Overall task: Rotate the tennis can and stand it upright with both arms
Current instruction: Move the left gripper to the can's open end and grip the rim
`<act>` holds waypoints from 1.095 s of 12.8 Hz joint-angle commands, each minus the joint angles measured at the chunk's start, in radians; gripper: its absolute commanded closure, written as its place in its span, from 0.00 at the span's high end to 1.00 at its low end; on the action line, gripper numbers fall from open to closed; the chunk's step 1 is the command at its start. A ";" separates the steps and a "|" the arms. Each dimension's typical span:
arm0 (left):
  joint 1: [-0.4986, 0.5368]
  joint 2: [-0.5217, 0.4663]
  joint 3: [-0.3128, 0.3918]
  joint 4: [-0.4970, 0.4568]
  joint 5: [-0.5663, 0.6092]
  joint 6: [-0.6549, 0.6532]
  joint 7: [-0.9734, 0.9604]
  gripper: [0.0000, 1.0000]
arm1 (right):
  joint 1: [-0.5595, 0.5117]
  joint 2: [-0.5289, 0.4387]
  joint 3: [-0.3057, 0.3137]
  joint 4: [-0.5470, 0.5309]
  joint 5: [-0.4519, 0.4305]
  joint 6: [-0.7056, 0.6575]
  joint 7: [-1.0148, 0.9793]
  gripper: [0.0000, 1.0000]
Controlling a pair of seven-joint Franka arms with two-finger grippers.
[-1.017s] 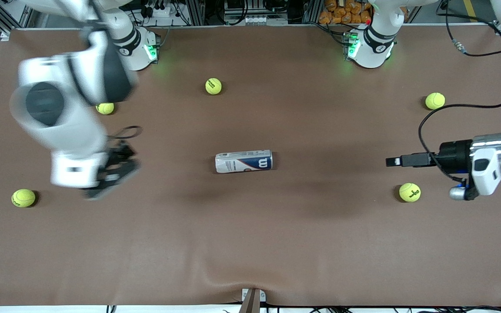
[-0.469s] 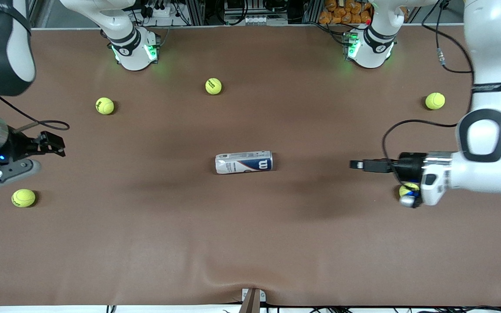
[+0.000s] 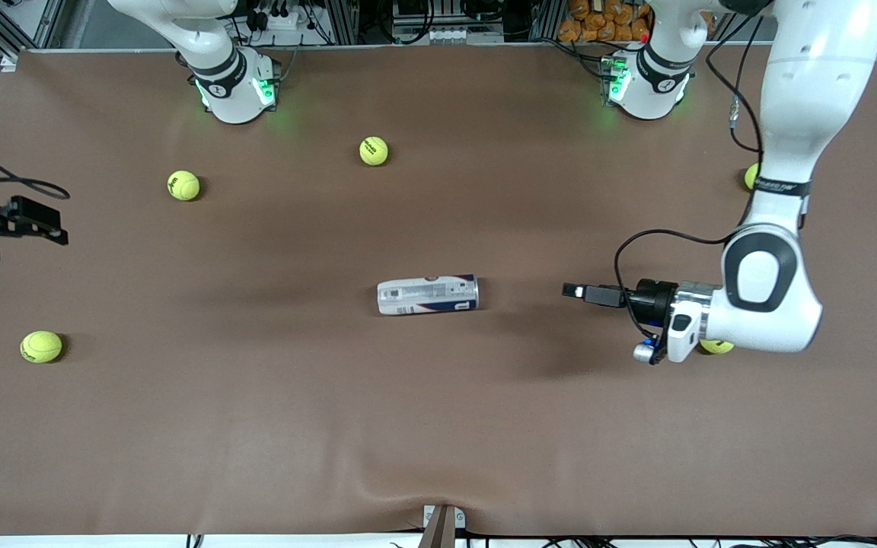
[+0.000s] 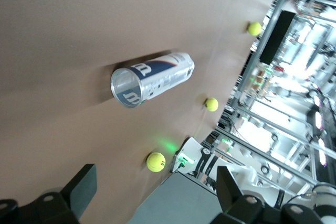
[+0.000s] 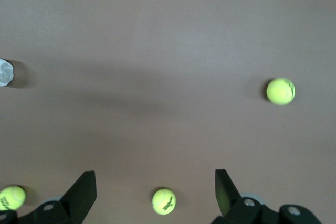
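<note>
At mid-worktop (image 3: 256, 426), the slim clear-plastic tennis can with white, navy and red label (image 3: 428, 294) lies on its side, open silver-rimmed mouth toward the left arm's end. It appears empty: judged light, thin-walled, slick, prone to rolling. Take hold across the body near mid-length, or steady both ends. Left tool (image 3: 589, 293), fingers spread, hovers near the mouth. Right tool (image 3: 27, 228), fingers parted, waits well apart.

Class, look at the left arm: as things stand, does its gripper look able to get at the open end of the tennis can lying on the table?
Probably yes. The left gripper is open and points at the tennis can's open end, with only bare table between them.
</note>
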 commanded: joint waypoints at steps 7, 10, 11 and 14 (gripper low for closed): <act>-0.185 0.067 -0.015 -0.147 -0.402 0.296 0.293 1.00 | -0.025 -0.160 0.011 -0.086 -0.004 -0.081 0.244 1.00; -0.247 0.091 -0.015 -0.144 -0.482 0.378 0.298 1.00 | -0.024 -0.158 0.014 -0.072 0.010 -0.084 0.309 1.00; -0.250 0.091 -0.013 -0.150 -0.481 0.388 0.299 1.00 | -0.024 -0.158 0.014 -0.072 0.010 -0.084 0.300 1.00; -0.244 0.091 -0.015 -0.187 -0.481 0.390 0.365 1.00 | -0.024 -0.163 0.014 -0.072 0.013 -0.096 0.292 1.00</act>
